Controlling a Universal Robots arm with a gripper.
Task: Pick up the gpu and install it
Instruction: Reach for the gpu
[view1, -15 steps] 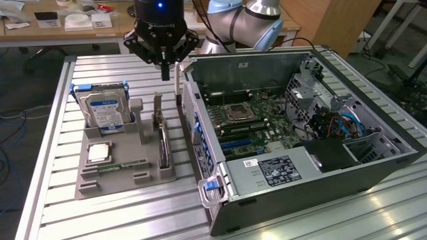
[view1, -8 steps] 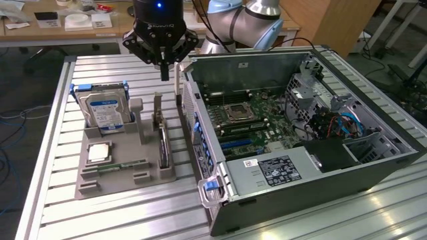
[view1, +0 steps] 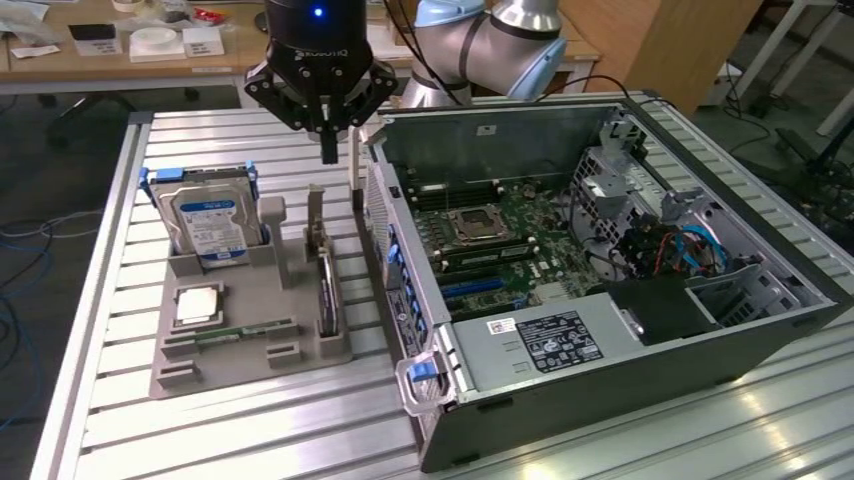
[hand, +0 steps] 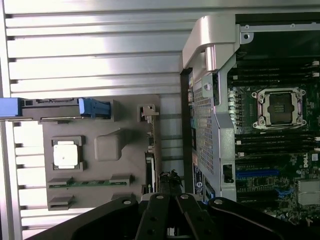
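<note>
The gpu stands on edge in a slot at the right side of the grey holder, its pale bracket end pointing up at the far side. In the wrist view the gpu shows as a thin edge beside the open computer case. My gripper hangs high above the card, on the near side of the bracket and a little to the right, with its fingers shut and nothing between them. In the wrist view the gripper sits just right of the card's near end. Inside the case the motherboard lies exposed.
The holder also carries a silver hard drive with a blue-white label, a processor chip and a green memory stick. The case wall rises close to the card. Everything rests on a slatted metal table.
</note>
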